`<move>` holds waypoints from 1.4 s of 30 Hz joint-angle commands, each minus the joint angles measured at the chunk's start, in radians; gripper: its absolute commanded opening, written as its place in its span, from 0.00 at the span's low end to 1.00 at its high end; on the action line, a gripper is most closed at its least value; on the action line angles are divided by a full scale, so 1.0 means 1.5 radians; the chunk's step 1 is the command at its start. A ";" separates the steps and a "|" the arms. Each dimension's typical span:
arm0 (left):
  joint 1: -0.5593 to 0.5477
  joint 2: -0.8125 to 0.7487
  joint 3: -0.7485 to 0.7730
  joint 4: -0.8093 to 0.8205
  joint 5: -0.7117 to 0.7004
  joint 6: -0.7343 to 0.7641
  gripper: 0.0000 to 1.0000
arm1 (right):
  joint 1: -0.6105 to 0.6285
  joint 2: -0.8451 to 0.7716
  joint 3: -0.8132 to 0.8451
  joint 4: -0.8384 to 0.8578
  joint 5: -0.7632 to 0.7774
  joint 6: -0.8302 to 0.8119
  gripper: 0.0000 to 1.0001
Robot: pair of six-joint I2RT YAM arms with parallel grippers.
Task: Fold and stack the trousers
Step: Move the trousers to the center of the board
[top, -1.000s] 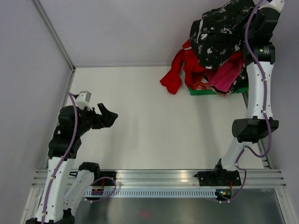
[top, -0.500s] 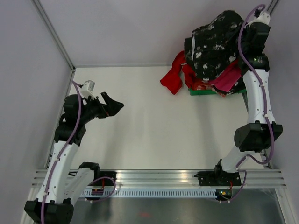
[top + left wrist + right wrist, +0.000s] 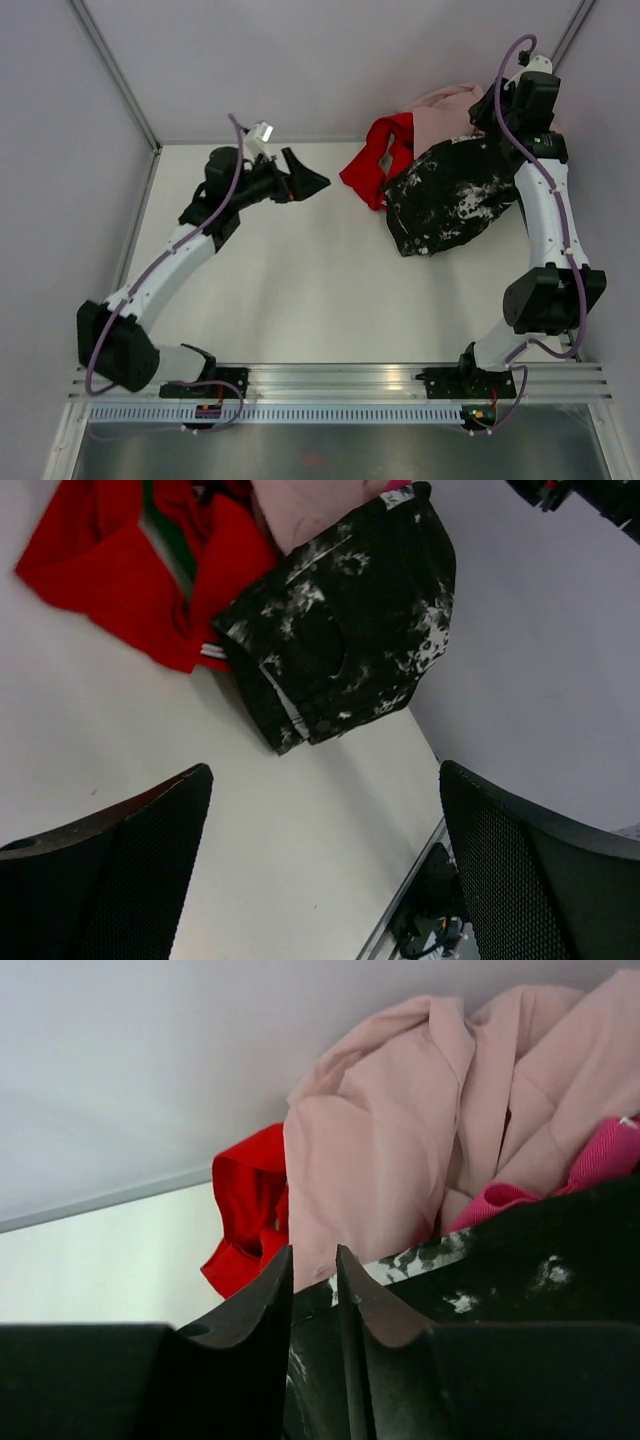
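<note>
Top external view, Mara: where do the trousers lie?

At the far right of the table, Jon. They are draped out in a broad black panel with white blotches. Their lower part is spread on the white tabletop and their upper edge lies up by the right gripper.

Does that gripper have them?

I cannot tell. Seen from the right wrist, its fingers stand a narrow slit apart, and the blotched cloth runs right across behind their tips (whether any of it sits in the slit is hidden).

What touches the trousers?

A red garment meets their left edge. The left wrist view shows white trim on it just where the black cloth begins. A pale pink garment is heaped behind them against the back wall. From the right wrist, a fold of hot-pink fabric shows between the pale pink and the black.

And the other arm?

It reaches over the far left part of the table. The left gripper points toward the red garment, near it yet apart. Its fingers are spread wide with nothing between them. Through that gap the wrist camera sees bare tabletop and, beyond it, the trousers.
</note>
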 commanded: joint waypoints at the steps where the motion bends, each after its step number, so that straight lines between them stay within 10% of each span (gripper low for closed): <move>1: -0.094 0.127 0.135 0.078 -0.046 -0.013 1.00 | 0.001 -0.038 -0.026 -0.032 0.002 -0.018 0.32; 9: -0.204 0.428 0.363 0.069 -0.118 0.022 1.00 | 0.001 -0.191 -0.196 -0.100 0.055 -0.026 0.73; 15: -0.207 0.615 0.536 0.049 -0.146 0.033 1.00 | 0.001 -0.300 -0.292 -0.146 0.055 -0.027 0.75; 28: -0.207 0.727 0.546 0.117 -0.099 0.045 0.99 | 0.001 -0.371 -0.374 -0.154 0.062 0.006 0.75; 32: -0.208 0.716 0.513 0.178 -0.046 0.015 0.75 | 0.001 -0.379 -0.373 -0.163 0.083 0.004 0.75; 37: -0.208 0.641 0.472 0.202 -0.068 0.031 0.03 | 0.001 -0.393 -0.372 -0.182 0.094 0.013 0.74; 42: -0.208 0.588 0.515 0.172 -0.053 0.068 0.02 | 0.001 -0.419 -0.373 -0.182 0.130 0.030 0.74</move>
